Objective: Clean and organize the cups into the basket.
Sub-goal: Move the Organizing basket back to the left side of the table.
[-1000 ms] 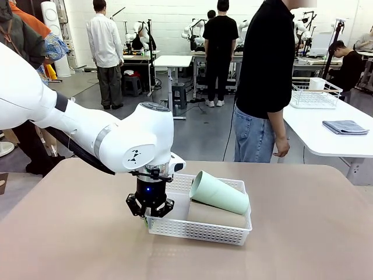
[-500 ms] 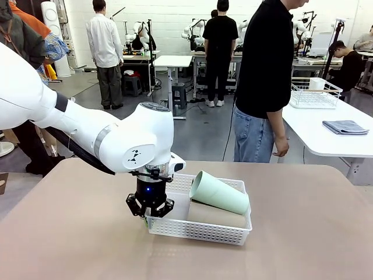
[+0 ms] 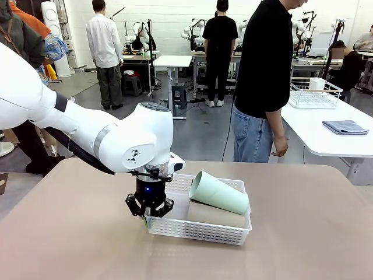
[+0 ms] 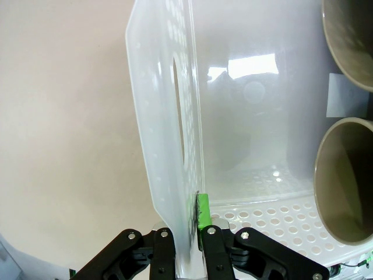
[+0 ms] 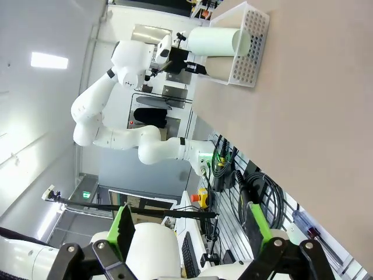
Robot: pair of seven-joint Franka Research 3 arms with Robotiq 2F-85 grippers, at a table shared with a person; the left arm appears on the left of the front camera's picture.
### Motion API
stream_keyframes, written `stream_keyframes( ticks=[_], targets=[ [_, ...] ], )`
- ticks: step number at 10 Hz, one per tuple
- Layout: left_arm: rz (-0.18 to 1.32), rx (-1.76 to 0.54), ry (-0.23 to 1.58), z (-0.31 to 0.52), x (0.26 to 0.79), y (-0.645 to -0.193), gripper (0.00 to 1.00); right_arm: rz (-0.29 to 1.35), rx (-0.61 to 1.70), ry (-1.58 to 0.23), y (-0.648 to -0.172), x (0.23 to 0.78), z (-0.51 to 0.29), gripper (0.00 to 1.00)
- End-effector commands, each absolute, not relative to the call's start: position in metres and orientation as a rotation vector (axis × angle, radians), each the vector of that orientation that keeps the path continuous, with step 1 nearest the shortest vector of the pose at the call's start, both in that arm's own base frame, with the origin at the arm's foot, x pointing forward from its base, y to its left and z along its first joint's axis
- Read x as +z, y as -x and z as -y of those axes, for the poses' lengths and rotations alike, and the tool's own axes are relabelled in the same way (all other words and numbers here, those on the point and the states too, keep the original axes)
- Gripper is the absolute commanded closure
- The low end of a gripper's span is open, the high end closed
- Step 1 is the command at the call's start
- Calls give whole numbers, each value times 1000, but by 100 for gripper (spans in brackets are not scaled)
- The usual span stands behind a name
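the left gripper (image 3: 149,213) is clamped on the left end wall of the basket (image 3: 201,230), light, a bit flexible plastic with both cups (image 3: 218,192) inside; right gripper (image 5: 192,233) stands apart.

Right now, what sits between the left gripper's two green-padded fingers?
The end wall of the shallow white perforated plastic basket. The left wrist view shows the left gripper pinched shut on that wall; the front view shows it at the basket's left end.
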State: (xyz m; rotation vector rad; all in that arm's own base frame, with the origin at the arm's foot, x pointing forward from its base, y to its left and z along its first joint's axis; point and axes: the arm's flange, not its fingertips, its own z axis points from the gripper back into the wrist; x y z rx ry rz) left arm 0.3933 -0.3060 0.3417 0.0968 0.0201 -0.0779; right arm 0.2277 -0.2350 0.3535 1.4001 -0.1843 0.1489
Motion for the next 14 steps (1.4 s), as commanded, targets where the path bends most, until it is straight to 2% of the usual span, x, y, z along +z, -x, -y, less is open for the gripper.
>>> stream_keyframes(
  ticks=[1, 4, 8, 14],
  targets=[
    [-51, -87, -145, 255, 344, -393, 94, 180, 149, -1389, -230, 353, 234, 0],
    [34, -56, -179, 158, 358, -392, 94, 180, 149, -1389, -230, 353, 234, 0],
    [22, 19, -66, 51, 371, -412, 94, 180, 149, -1389, -230, 353, 234, 0],
    [0, 9, -112, 59, 369, -408, 94, 180, 149, -1389, -230, 353, 234, 0]
  ],
)
